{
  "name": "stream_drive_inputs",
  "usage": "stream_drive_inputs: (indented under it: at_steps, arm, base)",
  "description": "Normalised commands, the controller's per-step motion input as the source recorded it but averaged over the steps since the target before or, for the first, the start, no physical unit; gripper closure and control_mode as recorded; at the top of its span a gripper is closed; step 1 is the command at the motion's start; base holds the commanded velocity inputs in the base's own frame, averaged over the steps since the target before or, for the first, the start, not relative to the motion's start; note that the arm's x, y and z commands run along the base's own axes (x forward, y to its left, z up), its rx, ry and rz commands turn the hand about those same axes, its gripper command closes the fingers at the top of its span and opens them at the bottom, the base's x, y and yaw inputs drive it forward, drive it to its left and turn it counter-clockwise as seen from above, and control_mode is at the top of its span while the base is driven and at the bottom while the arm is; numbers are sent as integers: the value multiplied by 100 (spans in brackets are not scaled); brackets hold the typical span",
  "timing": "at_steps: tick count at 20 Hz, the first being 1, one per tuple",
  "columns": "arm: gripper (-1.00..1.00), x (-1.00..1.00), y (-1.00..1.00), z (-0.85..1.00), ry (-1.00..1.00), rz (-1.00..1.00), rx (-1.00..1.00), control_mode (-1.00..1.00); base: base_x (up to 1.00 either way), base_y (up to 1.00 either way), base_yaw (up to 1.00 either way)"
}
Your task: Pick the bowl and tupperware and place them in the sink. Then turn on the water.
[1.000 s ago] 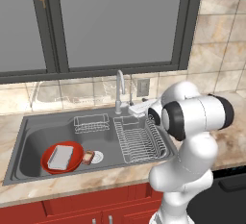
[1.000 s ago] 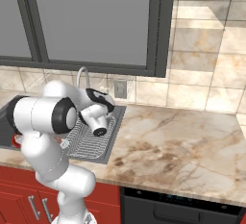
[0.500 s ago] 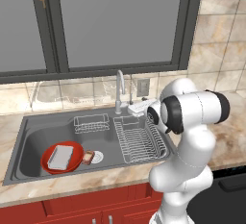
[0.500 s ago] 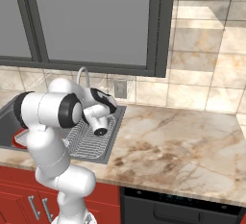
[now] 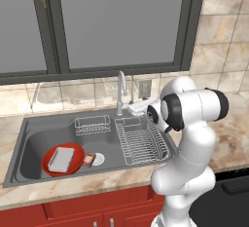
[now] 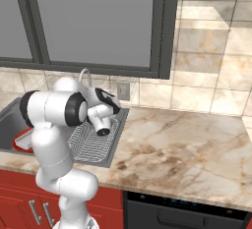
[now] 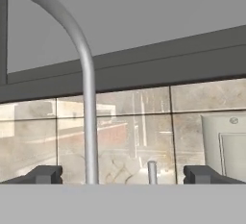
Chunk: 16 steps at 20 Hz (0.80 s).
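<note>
item: sink station, faucet step pending

- bowl (image 5: 62,160): red, lies in the left part of the sink basin (image 5: 34,138), flat on the floor. placed.
- tupperware (image 5: 62,158): grey, rests inside the bowl, roughly centred. placed.
- small brown object: just beside the bowl's right rim. not a task item.
- wire rack (image 5: 92,124): at the basin's back edge. ribbed drainboard (image 5: 141,143) to the right.
- faucet (image 7: 85,98): curved chrome neck, rises at the back of the sink. short upright handle stub (image 7: 152,172) stands near the neck's base in the hand view. no water stream seen at the spout, so water judged off.
- end effector (image 7: 123,175): released, fingers spread wide w/ nothing between them. sits at faucet height, aimed at the tiled wall, w/ the handle stub between the finger tips but apart from them. wall outlet plate (image 7: 226,146) off to the right.
- tabletop (image 6: 187,144): marble, to the right of the sink.

risk notes (judgement):
- stub is thin and the fingers stand wide. a push w/ one finger could slip past it if the approach is off-line, leaving water off.
- neck stands close beside one finger. a sideways sweep may hit the neck first and swing the spout instead of working the handle.
- wall close behind. overshoot fwd could jam the finger tips on tile or the outlet plate.
- wrong push direction leaves the handle unmoved.
</note>
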Motion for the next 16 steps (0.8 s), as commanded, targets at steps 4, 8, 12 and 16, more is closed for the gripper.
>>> stream_drive_inputs:
  at_steps: [4,8,12,16]
  arm:
    - [-100,33,0,-9,0,-3,0,-100]
    - [-100,25,0,-21,0,-2,0,-100]
    - [-100,21,0,-28,0,-1,0,-100]
    - [-100,17,0,-25,0,0,0,-100]
  base:
    - [0,0,0]
    - [0,0,0]
    - [0,0,0]
    - [0,0,0]
